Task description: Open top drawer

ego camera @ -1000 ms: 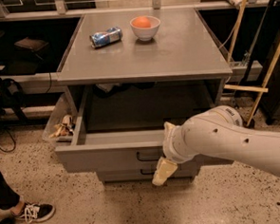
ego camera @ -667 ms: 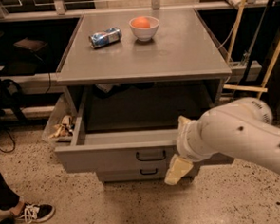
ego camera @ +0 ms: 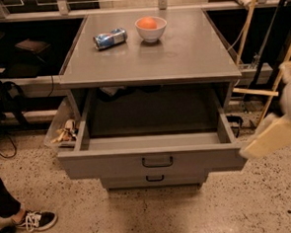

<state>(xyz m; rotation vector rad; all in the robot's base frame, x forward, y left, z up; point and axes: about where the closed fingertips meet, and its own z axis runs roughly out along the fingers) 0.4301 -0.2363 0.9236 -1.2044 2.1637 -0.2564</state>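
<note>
The top drawer [ego camera: 114, 165] of the grey cabinet is pulled far out, and its dark inside shows something white and black at the back. Its flat grey front carries a small black loop handle [ego camera: 157, 162]. My gripper [ego camera: 271, 139] shows as a blurred cream shape at the right edge of the camera view. It is beside the drawer's front right corner, apart from the handle and holding nothing. A narrower grey drawer [ego camera: 125, 181] with the same black handle is shut below the top one.
On the cabinet top [ego camera: 191, 51] lie a blue can [ego camera: 110, 38] on its side and a white bowl [ego camera: 151, 30] holding an orange. A clear bin of scraps [ego camera: 63, 133] stands at the left. A person's shoe [ego camera: 35, 220] is at the lower left. Wooden sticks [ego camera: 248, 18] lean at the right.
My arm and gripper have swung from in front of the drawer's front out to the right edge of the view. The drawer stays open and its handle now shows.
</note>
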